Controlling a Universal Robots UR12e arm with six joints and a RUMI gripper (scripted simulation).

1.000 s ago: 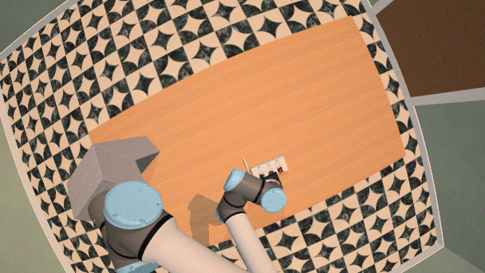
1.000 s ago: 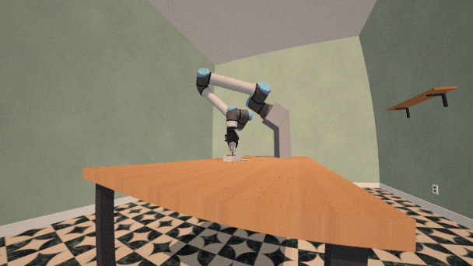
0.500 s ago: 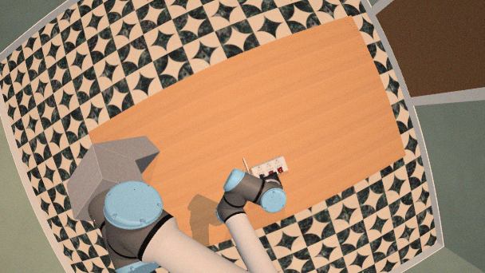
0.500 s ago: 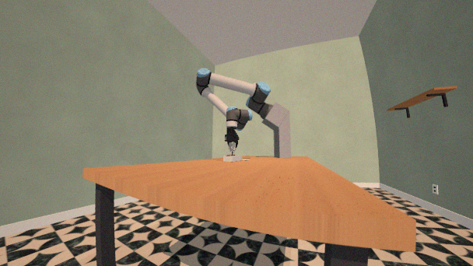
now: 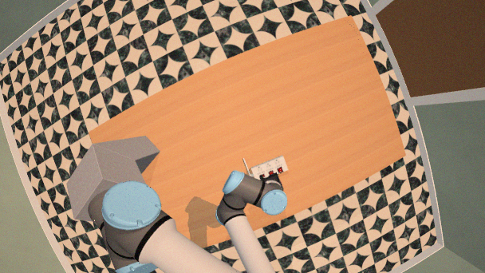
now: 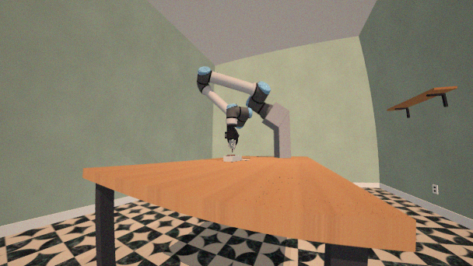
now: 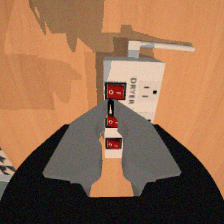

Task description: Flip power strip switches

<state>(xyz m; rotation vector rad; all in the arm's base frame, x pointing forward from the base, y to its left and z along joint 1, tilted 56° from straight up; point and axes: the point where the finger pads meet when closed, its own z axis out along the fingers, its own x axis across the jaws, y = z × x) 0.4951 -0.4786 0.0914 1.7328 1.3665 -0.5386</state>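
A white power strip (image 5: 270,165) (image 6: 232,158) (image 7: 145,80) lies face up near the table's front edge, with three red rocker switches in a row. In the wrist view the far switch (image 7: 115,91) stands beside the label DRYER; the middle switch (image 7: 112,122) and the near switch (image 7: 113,144) show between my fingers, their labels hidden. My gripper (image 7: 110,101) (image 6: 232,148) is shut and empty, pointing straight down. Its tips hang just above the strip, between the far and middle switches. In the top view the wrist (image 5: 274,200) covers the gripper.
The strip's short white cord (image 5: 245,164) (image 7: 160,47) sticks out from its far end. The arm's grey base block (image 5: 112,168) (image 6: 281,128) stands at the table's corner. The wooden table (image 5: 279,100) (image 6: 272,187) stretches away to the right. A wall shelf (image 6: 422,98) hangs far off.
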